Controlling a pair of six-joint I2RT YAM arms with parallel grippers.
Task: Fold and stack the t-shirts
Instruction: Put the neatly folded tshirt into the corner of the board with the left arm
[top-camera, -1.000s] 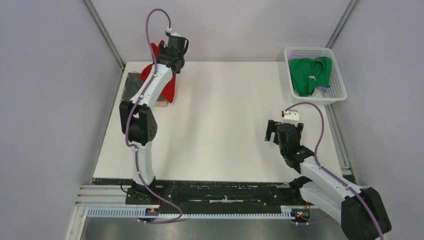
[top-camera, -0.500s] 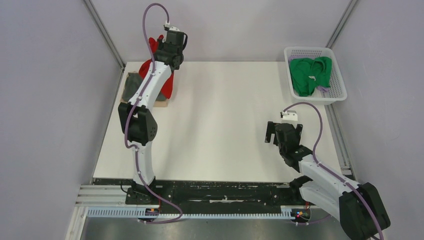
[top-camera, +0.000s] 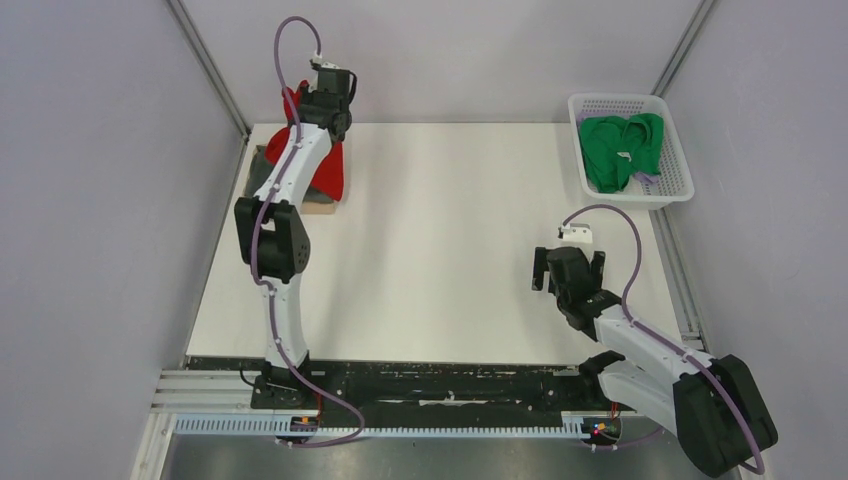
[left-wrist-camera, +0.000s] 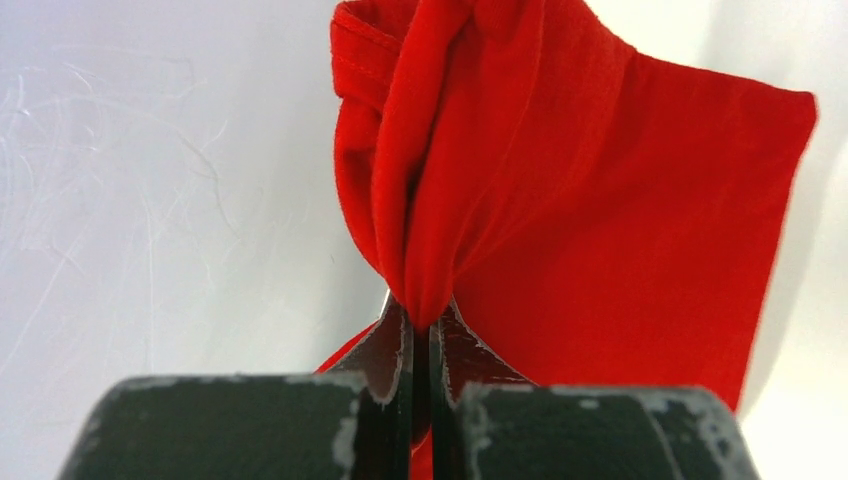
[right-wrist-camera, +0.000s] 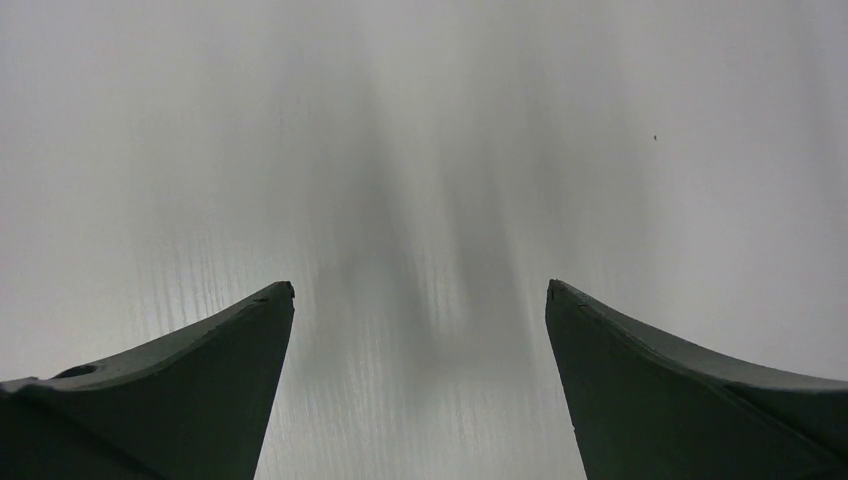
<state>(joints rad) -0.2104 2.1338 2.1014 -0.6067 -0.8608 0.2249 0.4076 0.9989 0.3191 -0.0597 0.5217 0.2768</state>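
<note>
Pinching the red t-shirt (left-wrist-camera: 620, 220): left gripper (left-wrist-camera: 420, 318) is clamped tight on a bunched fold of the cloth. The rest of the shirt hangs out ahead of and below the fingertips, over the far left corner of the table (top-camera: 450, 250). Below that claw the dark grey t-shirt (top-camera: 258, 180) lies flat, with an edge of the tan t-shirt (top-camera: 320, 207) showing on its near side. Right gripper (right-wrist-camera: 420, 287) is spread wide with nothing between its fingers, only bare table surface beneath it. The green t-shirt (top-camera: 612, 150) is crumpled inside the white basket (top-camera: 683, 186), well beyond the right claw and apart from it.
</note>
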